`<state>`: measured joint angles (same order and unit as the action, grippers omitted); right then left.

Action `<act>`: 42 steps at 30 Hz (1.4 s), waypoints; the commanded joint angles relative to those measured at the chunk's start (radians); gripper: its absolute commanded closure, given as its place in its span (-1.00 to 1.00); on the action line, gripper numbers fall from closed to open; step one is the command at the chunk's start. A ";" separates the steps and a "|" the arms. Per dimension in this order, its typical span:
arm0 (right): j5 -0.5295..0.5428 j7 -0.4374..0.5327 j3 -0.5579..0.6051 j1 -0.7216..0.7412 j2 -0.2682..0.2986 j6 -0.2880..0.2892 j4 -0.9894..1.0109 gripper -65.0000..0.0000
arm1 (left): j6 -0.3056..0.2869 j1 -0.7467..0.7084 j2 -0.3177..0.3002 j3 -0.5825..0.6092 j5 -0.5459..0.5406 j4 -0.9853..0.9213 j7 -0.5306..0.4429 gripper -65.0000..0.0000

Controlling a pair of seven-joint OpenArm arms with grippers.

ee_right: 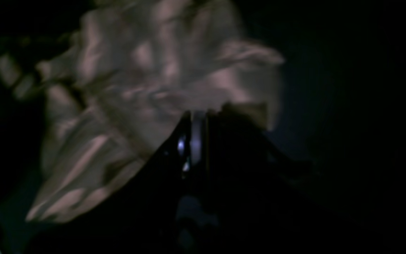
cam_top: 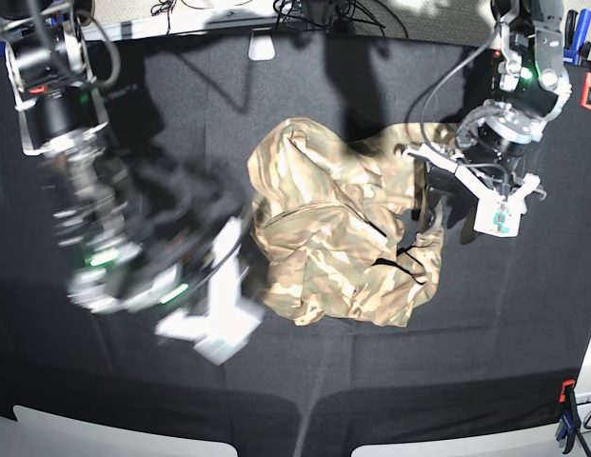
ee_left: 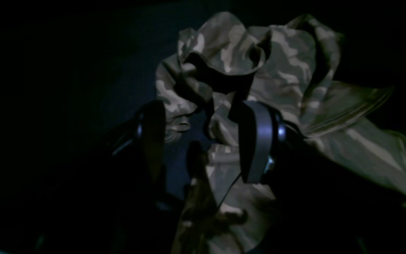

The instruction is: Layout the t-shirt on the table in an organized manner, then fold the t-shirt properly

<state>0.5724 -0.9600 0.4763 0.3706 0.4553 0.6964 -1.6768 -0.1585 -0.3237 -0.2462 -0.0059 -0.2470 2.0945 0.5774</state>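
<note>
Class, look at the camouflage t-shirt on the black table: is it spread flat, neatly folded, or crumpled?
Crumpled. The t-shirt sits bunched in a rumpled heap on the table, with deep creases and overlapping folds, no sleeves laid out.

T-shirt (cam_top: 338,228) lying bunched on table (cam_top: 305,381), centre; left gripper (cam_top: 426,214) sitting at its right edge, right gripper (cam_top: 240,286) at its left

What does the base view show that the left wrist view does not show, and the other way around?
Only the base view shows the whole crumpled camouflage fabric t-shirt, the wide black-cloth table, a blue clamp and the blurred right arm. Only the left wrist view shows the left gripper up close, jaws apart over a fold. Both show the t-shirt unspread and the left gripper at its edge.
</note>
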 commanded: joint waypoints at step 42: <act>-0.805 0.465 0.124 -0.243 0.187 0.002 -0.297 0.07 | 0.002 0.005 -0.004 -0.001 -0.005 0.019 -0.024 0.04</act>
<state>-0.2298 -0.5041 0.6075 0.1059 0.6319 0.7002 -1.9598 -0.1585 -0.3237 -0.2466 -0.0059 -0.2470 2.0945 0.5774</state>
